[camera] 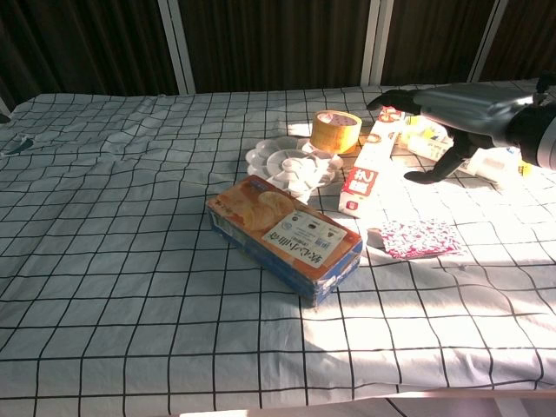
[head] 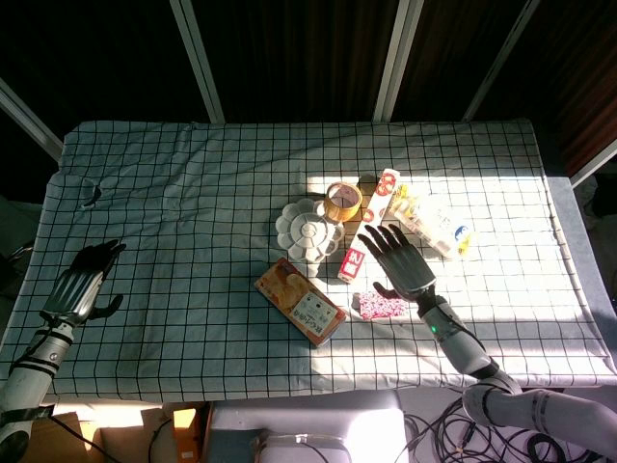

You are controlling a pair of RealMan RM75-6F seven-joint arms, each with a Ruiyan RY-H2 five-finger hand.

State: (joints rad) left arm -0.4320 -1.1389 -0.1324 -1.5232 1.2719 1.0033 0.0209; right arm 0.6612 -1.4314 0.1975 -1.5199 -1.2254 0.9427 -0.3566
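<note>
My right hand (head: 400, 260) hovers open, fingers spread, over the table, also seen as the right hand (camera: 452, 113) at the upper right of the chest view. Just below it lies a small pink patterned pouch (head: 381, 307) (camera: 420, 237). To its left a long red-and-white box (head: 369, 224) (camera: 367, 174) lies flat. A biscuit box (head: 301, 300) (camera: 285, 235) sits nearer the front. A white flower-shaped palette (head: 308, 229) (camera: 291, 164) and a roll of tape (head: 343, 200) (camera: 337, 130) lie behind. My left hand (head: 85, 282) hovers open near the left table edge, holding nothing.
White packets (head: 434, 224) (camera: 426, 135) lie in sunlight at the right hand's far side. A black-gridded white cloth (head: 193, 193) covers the table. Cables (head: 453, 429) hang below the front edge.
</note>
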